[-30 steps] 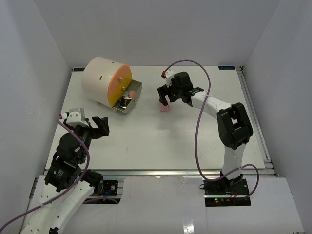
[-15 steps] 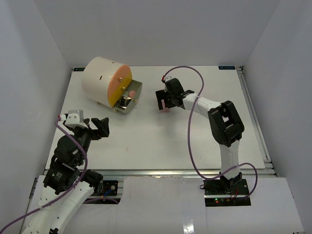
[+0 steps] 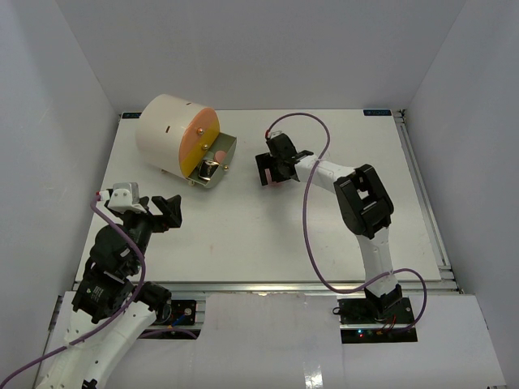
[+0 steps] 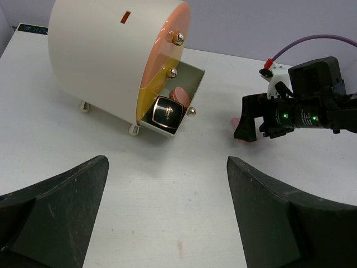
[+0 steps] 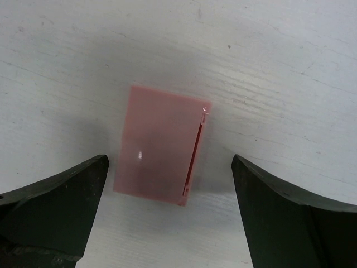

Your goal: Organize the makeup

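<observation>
So, looks nearly done: compact [image 4: 167,113] in the drawer [image 4: 192,78] upper left, one pink pad [image 5: 159,145] loose mid-frame (right gripper [image 5: 170,167] wide over it, left gripper [image 4: 167,163] wide, empty).

Open across the desk [image 3: 268,235] from centre to 6 o'clock. Blocked at 10 o'clock by cream cylinder [image 3: 166,130] with open drawer [image 3: 225,148], at 12 by right tool [image 3: 273,172].
</observation>
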Robot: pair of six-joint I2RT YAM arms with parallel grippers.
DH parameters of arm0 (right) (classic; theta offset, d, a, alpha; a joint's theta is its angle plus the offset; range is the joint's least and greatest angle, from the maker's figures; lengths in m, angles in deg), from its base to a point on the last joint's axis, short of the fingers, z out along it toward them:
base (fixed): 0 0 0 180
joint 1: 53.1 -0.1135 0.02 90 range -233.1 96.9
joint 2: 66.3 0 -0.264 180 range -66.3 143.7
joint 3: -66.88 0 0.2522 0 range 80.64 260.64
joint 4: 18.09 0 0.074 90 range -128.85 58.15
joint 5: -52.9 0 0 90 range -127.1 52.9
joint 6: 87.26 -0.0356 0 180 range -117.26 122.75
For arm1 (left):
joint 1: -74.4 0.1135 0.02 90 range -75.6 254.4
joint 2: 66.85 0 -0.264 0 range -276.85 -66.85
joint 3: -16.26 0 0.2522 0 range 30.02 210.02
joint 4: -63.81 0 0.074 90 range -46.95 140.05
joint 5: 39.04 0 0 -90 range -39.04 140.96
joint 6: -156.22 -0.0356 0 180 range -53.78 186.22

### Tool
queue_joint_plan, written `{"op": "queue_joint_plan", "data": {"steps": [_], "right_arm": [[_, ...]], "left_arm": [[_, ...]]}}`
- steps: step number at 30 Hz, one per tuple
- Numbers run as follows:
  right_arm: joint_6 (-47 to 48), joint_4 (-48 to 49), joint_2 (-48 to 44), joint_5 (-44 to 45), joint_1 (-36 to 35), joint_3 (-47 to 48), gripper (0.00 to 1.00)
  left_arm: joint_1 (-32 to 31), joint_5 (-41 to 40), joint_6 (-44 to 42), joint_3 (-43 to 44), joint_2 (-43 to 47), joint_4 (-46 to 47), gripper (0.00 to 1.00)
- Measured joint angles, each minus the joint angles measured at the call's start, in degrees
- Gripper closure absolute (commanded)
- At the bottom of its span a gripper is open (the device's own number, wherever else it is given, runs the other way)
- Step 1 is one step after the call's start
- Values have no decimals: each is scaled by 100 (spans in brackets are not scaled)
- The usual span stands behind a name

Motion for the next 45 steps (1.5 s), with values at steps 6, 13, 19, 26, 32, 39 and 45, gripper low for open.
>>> {"op": "queue_joint_plan", "data": {"steps": [6,13,19,26,32,39,45], "right_arm": [[97,-4,45,22,-38,43,40],[349,5,59,-29,-38,81,70],[1227,548,-321,-403,-70,-432,77],[3424,1307,-1413,-1577,-308,-917,80],[6036,1034,-1369,-2008,-636,166,78],[9030,899,-831,-1815,-999,773,77],[10693,694,-232,-1879,-1024,910,72]], "left_arm": [[0,0,0,0,0,0,2],[0,0,0,0,2,0,2],[0,0,0,0,3,0,2],[0,-2,2,0,4,0,2],[0,-4,0,0,-7,0,2],[0,-8,0,0,-107,-1,2],[0,-29,2,0,-141,0,2]]}}
